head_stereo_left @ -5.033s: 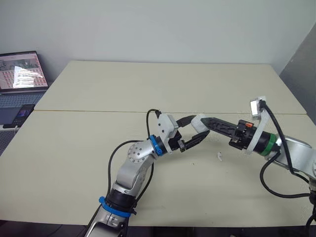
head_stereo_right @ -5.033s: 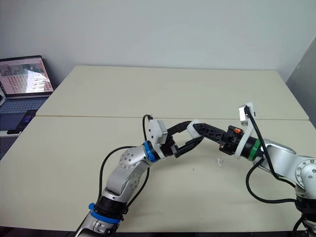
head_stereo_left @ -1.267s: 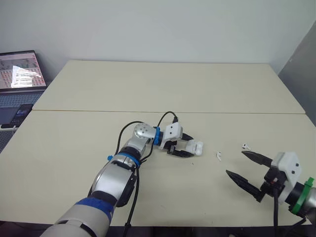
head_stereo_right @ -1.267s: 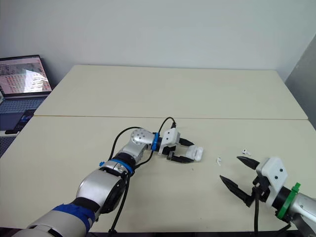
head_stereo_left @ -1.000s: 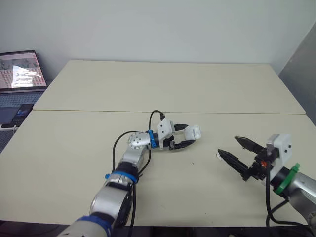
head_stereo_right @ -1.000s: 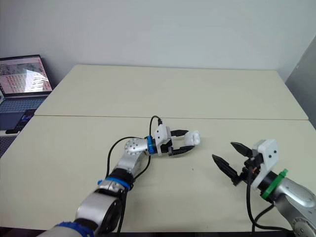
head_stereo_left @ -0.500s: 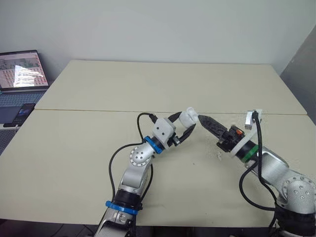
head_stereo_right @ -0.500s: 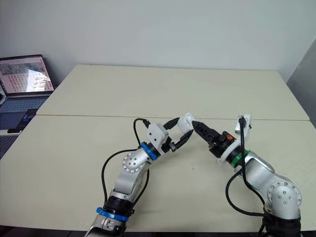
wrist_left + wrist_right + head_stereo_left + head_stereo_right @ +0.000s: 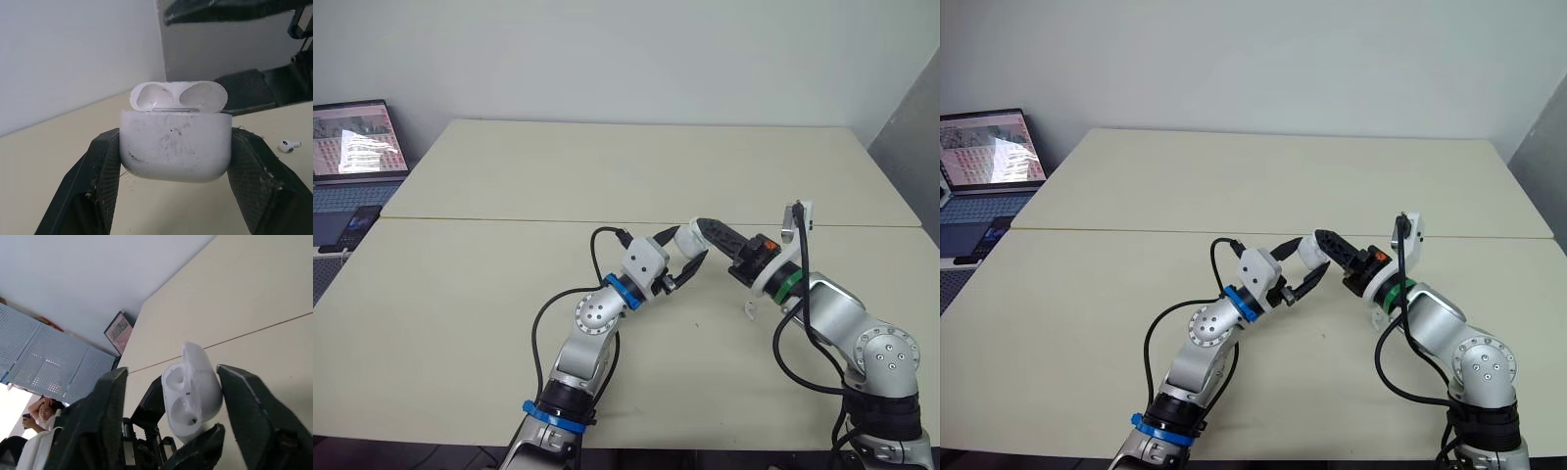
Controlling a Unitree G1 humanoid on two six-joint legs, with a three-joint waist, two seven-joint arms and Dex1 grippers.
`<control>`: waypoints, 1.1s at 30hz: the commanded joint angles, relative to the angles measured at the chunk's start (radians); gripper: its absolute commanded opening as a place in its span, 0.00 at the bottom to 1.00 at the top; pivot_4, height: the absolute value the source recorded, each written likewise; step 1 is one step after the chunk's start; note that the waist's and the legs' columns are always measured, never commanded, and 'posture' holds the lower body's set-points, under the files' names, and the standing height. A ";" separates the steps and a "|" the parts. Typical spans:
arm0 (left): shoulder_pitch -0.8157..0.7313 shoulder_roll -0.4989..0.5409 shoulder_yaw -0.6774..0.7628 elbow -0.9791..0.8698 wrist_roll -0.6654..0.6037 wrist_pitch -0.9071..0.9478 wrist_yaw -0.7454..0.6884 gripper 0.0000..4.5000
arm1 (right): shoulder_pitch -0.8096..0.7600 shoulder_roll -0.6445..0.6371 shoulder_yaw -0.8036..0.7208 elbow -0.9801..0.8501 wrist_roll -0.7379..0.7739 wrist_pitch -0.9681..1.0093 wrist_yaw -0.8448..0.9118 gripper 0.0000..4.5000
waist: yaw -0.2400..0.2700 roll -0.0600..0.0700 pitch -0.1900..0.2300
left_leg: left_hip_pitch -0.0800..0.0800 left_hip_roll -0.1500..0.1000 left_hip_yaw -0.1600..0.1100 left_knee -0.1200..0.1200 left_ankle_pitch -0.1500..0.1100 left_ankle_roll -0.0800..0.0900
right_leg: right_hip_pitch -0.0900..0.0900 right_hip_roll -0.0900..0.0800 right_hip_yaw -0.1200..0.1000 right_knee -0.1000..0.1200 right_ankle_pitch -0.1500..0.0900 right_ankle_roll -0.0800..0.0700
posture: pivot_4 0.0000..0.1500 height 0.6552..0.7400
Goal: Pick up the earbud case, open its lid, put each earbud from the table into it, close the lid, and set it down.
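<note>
White scuffed plastic earbud case [image 9: 175, 149] hangs above the beige table [image 9: 460, 294], pinched by the left gripper [image 9: 690, 251], lid open (both wells look empty). The right gripper [image 9: 171, 372] is spread either side of it. One small white earbud [image 9: 747, 310] lies on the table; loading, closing and setting down remain.

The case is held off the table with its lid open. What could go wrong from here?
The left gripper pinches the case only by its sides, above the table. A push from the right gripper, whose open fingers straddle the lid, could twist it loose. The same push could flip the lid shut too early. An earbud lies close under the right arm and might get swept.
</note>
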 commanded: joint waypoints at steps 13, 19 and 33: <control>-0.017 -0.001 -0.036 -0.052 -0.023 -0.001 0.016 0.61 | 0.001 -0.016 0.026 -0.043 -0.066 0.004 0.052 0.01 | 0.000 0.000 0.000 | 0.000 0.000 0.000 0.000 0.000 0.000 | 0.000 0.000 0.000 0.000 0.000 0.000 | 1.00 1.00; -0.015 0.002 -0.040 -0.046 -0.024 -0.004 0.015 0.61 | -0.002 -0.037 0.020 -0.058 -0.131 -0.001 0.128 0.21 | 0.000 0.000 0.000 | 0.000 0.000 0.000 0.000 0.000 0.000 | 0.000 0.000 0.000 0.000 0.000 0.000 | 1.00 1.00; -0.012 0.009 -0.053 -0.034 -0.025 -0.013 0.013 0.61 | -0.016 -0.063 0.069 -0.078 -0.234 0.044 0.188 0.51 | 0.000 0.000 0.000 | 0.000 0.000 0.000 0.000 0.000 0.000 | 0.000 0.000 0.000 -0.001 0.000 0.000 | 1.00 1.00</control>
